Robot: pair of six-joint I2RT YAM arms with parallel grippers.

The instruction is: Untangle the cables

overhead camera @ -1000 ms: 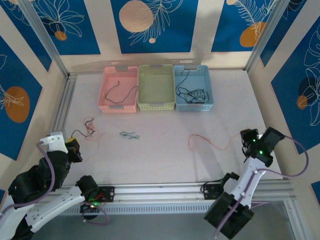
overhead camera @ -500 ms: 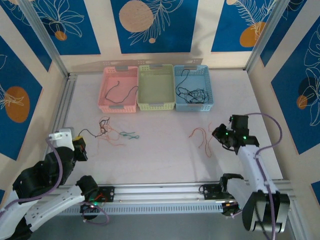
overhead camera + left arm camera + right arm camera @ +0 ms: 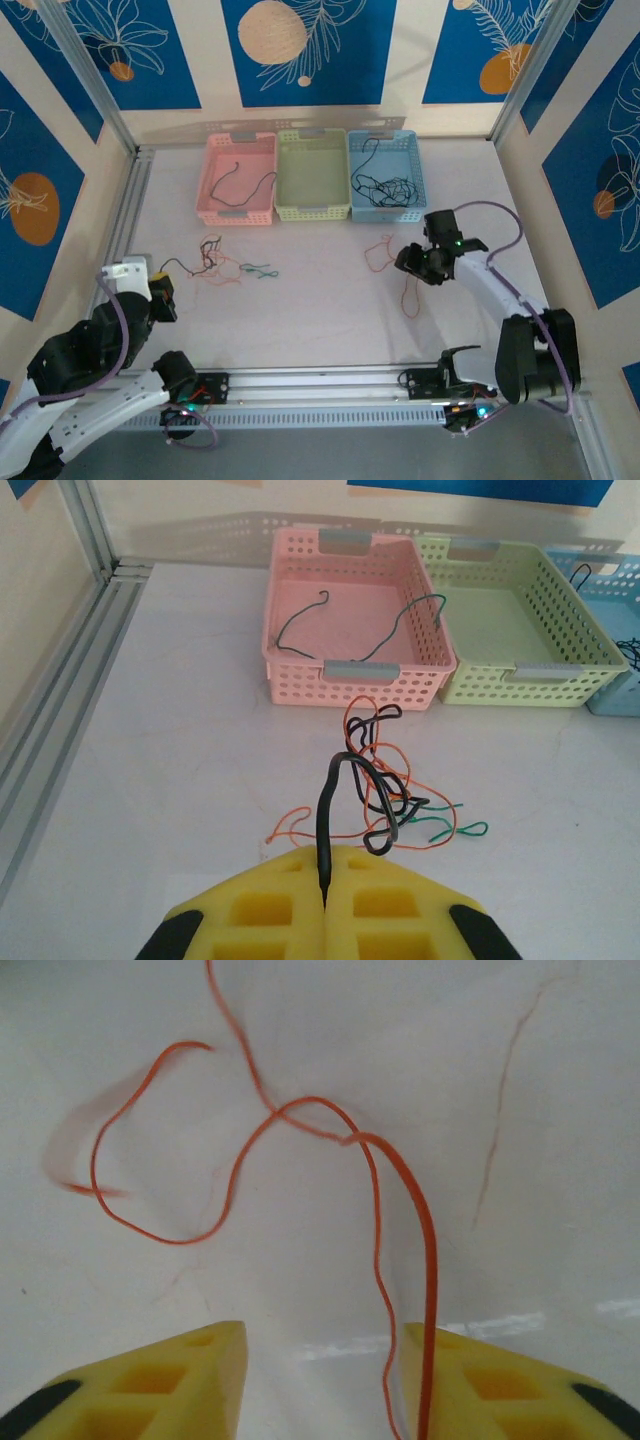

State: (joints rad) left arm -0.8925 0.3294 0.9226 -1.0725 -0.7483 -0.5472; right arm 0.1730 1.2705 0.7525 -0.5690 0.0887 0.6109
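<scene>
The left jaws are shut tight on one end of a black cable [image 3: 321,840], which is pinched between the yellow pads at the bottom of the left wrist frame. From there the cable rises and runs straight ahead into the tangle [image 3: 380,790] of black and orange cables. The tangle lies on the desk [image 3: 320,310] in the left half of the top frame [image 3: 212,258], just short of the pink basket [image 3: 362,670]. Its long axis is judged to run from the jaws toward that basket. A teal cable [image 3: 455,830] touches the tangle's right edge. The left arm is clearly the nearer one.

The right jaws are parted with a wide gap. A loose orange cable [image 3: 275,1112] passes through the gap, close against the right-hand pad, and is not seen to be clamped. This cable lies alone at centre right of the top frame [image 3: 408,298], well apart from the tangle.

No brand, label or legible writing is seen.
</scene>
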